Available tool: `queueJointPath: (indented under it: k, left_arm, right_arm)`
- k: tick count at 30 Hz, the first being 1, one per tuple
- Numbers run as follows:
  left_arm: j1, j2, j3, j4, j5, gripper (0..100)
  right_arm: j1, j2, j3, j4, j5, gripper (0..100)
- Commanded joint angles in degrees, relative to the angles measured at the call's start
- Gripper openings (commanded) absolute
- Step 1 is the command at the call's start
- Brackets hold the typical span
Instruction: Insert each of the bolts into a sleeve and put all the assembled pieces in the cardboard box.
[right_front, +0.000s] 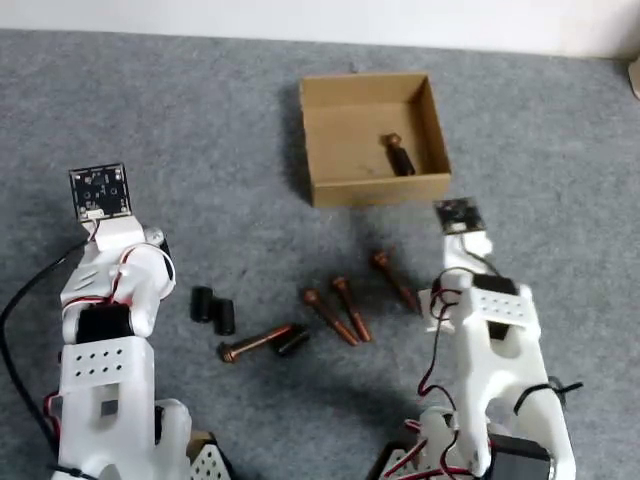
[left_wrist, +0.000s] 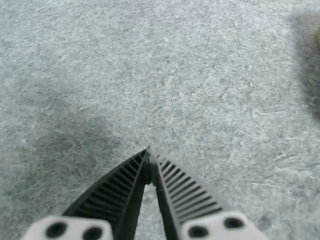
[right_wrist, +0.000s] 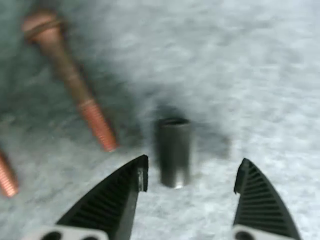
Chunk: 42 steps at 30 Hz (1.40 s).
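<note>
Looks like a robotics lab or hobby bench: grey felt-covered desk (right_front: 220, 110), two white printed arms (right_front: 105, 340) with exposed wiring (right_front: 440, 305). Loose copper bolts (right_front: 352, 310), a cardboard box (right_front: 380, 188), plain pale wall (right_front: 400, 20) behind.

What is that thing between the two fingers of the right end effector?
A black sleeve lies there on the grey carpet, inside the open right end effector, touching neither of its fingers. The right wrist view shows it.

— What lies on the grey table (right_front: 200, 120)?
— A cardboard box (right_front: 380, 188) at the far side. Three bolts (right_front: 351, 308) lie in the middle. Another bolt (right_front: 255, 343) touches a sleeve (right_front: 292, 341). Two black sleeves (right_front: 213, 309) sit side by side nearby.
</note>
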Motion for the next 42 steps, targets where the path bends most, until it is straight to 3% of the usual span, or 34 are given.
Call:
queueJointPath:
  k: [1,14,26,37,42]
  left_arm:
    - [1.1,-0.75,-2.42,-0.09,0.35,1]
    - [1.1,-0.84,-2.42,0.18,0.35,1]
    - [1.1,-1.01,-2.42,0.18,0.35,1]
    - [1.1,-1.01,-2.42,0.18,0.35,1]
    - [1.8,-1.01,-2.42,0.18,0.35,1]
  right_arm:
    - [1.71,-0.13,-0.04,-2.59,0.79,25.6]
    - [-6.99,-0.04,1.8,-2.59,0.35,25.6]
    - [-4.18,0.22,-1.36,-2.15,-1.93,25.5]
    - [-3.12,26.07,-15.78,2.33,-2.02,25.5]
    - [-3.03,28.88,-18.33,2.33,-2.02,22.4]
